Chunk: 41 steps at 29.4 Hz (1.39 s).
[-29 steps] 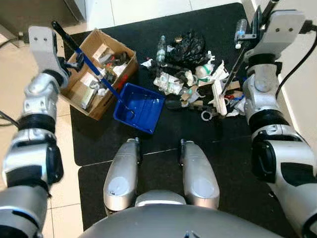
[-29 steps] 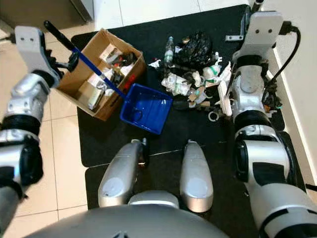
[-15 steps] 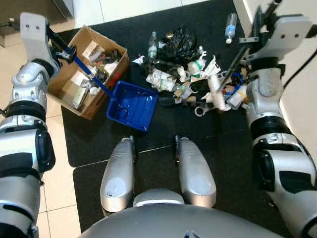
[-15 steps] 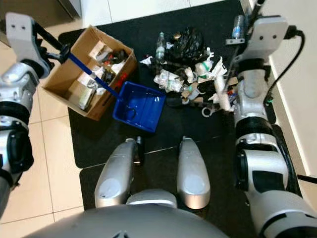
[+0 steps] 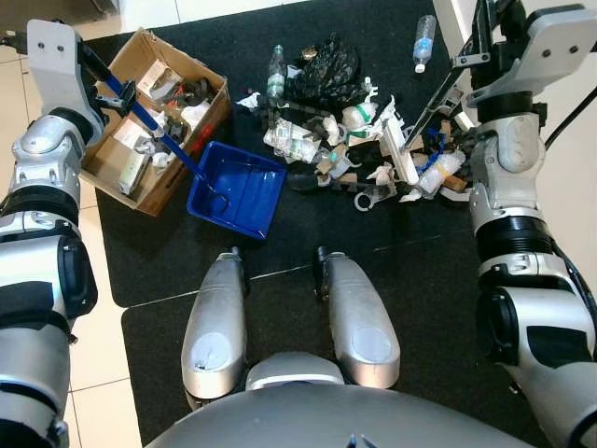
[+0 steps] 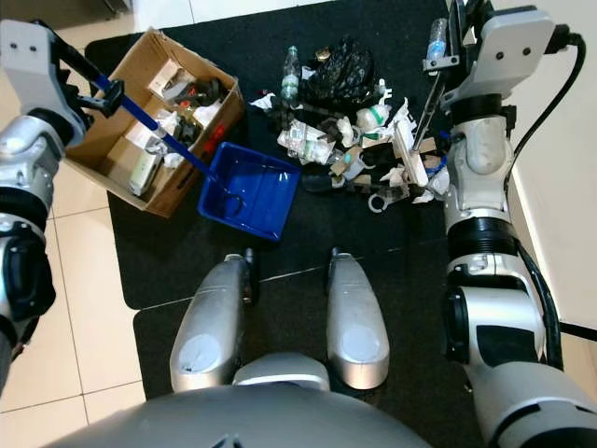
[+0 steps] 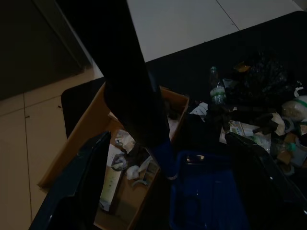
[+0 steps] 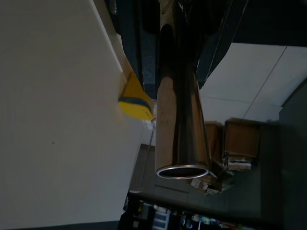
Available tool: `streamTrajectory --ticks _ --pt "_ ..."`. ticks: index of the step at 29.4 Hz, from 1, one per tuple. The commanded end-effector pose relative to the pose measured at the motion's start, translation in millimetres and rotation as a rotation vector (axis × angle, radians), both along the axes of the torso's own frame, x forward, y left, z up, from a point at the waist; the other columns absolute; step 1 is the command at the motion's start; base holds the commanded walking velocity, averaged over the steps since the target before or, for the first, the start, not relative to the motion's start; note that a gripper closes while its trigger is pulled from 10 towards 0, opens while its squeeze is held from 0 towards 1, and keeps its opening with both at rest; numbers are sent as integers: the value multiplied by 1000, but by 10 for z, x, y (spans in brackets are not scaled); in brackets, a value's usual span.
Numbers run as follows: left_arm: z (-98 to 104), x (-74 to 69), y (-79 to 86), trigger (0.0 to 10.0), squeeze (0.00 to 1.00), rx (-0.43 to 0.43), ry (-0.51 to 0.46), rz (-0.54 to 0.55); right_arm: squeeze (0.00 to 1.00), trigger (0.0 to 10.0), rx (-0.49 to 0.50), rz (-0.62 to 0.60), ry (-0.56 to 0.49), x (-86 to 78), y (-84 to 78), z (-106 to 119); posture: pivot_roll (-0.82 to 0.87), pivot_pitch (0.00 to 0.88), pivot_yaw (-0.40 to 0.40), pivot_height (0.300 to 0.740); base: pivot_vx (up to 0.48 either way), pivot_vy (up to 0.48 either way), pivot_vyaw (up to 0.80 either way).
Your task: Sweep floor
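Your left claw (image 5: 104,82) is open wide around the dustpan handle (image 5: 154,131), up over the cardboard box (image 5: 112,182). The long blue handle runs down from the claw to the blue dustpan (image 5: 235,189). The dustpan sits on the black mat (image 5: 308,233), touching the corner of the box. The box holds bits of paper and other junk.

Your right claw (image 5: 485,37) is clamped around the broom pole (image 8: 180,120). The pole slants down from it to the broom head (image 5: 403,159), which is in the trash pile (image 5: 345,140). The pile lies on the mat just beside the dustpan. It has a black bag (image 5: 326,70), crumpled wrappers and a bottle (image 5: 276,70). Another clear bottle (image 5: 423,42) lies alone farther back.
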<state>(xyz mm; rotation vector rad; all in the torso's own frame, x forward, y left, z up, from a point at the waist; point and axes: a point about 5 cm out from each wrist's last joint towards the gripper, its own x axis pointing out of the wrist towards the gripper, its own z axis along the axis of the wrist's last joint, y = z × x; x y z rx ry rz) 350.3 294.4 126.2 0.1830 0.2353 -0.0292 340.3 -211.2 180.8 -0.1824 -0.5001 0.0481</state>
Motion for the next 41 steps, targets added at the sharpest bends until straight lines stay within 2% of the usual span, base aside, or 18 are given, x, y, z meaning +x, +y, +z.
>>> streamTrajectory --ticks 1,7,8,9,10,11,12,14,15,16,17,18,21,28,29,31,34,41 --pt "0 -45 103 10000 0 16 7 21 0 10000 -21 22 -23 -24 18 65 -16 280 -78 740 0 0 0" --pt "82 -3 113 10000 0 28 -21 37 0 10000 -23 42 -46 -61 11 168 -32 284 -91 740 0 0 0" --pt "104 13 105 8353 0 28 -27 37 0 10000 -24 42 -46 -75 -3 179 -40 287 -93 740 0 0 0" --pt "104 13 105 8353 0 28 -27 37 0 10000 -24 42 -46 -75 -3 179 -40 287 -93 740 0 0 0" --pt "128 30 93 6980 0 32 -34 34 0 10000 -27 42 -47 -89 -15 187 -48 288 -92 740 0 0 0" --pt "149 49 79 4902 0 34 -37 31 0 10000 -28 42 -47 -102 -24 191 -52 289 -91 740 0 0 0" --pt "149 49 79 4902 0 34 -37 31 0 10000 -28 42 -47 -102 -24 191 -52 289 -91 740 0 0 0" --pt "181 78 55 2706 0 34 -40 26 0 10000 -30 40 -44 -121 -32 193 -61 289 -86 740 0 0 0" --pt "181 78 55 2706 0 34 -40 26 0 10000 -30 40 -44 -121 -32 193 -61 289 -86 740 0 0 0" --pt "205 108 24 1647 0 31 -36 22 0 10000 -30 34 -41 -144 -38 191 -71 286 -78 740 0 0 0" --pt "205 108 24 1647 0 31 -36 22 0 10000 -30 34 -41 -144 -38 191 -71 286 -78 740 0 0 0" --pt "216 136 -16 0 0 33 -28 12 0 10000 -30 24 -38 -173 -63 194 -78 281 -72 740 0 0 0" --pt "217 149 -44 0 0 30 -20 -5 0 10000 -30 12 -37 -194 -89 190 -77 274 -62 740 0 0 0" --pt "162 83 -70 0 0 -12 36 -190 0 10000 6 -34 -52 -168 -102 192 -33 227 4 740 0 0 0" --pt "191 89 -66 10000 0 -17 15 -189 0 10000 14 -37 -54 -156 -89 188 -12 213 17 740 0 0 0" --pt "191 89 -66 10000 0 -17 15 -189 0 10000 14 -37 -54 -156 -89 188 -12 213 17 740 0 0 0" --pt "352 164 -81 10000 0 -52 -125 -88 0 10000 29 -37 -49 -102 -9 162 22 191 29 740 0 0 0" --pt "333 248 -206 10000 0 -44 -147 75 0 10000 40 -35 -40 -37 77 127 47 154 51 740 0 0 0"
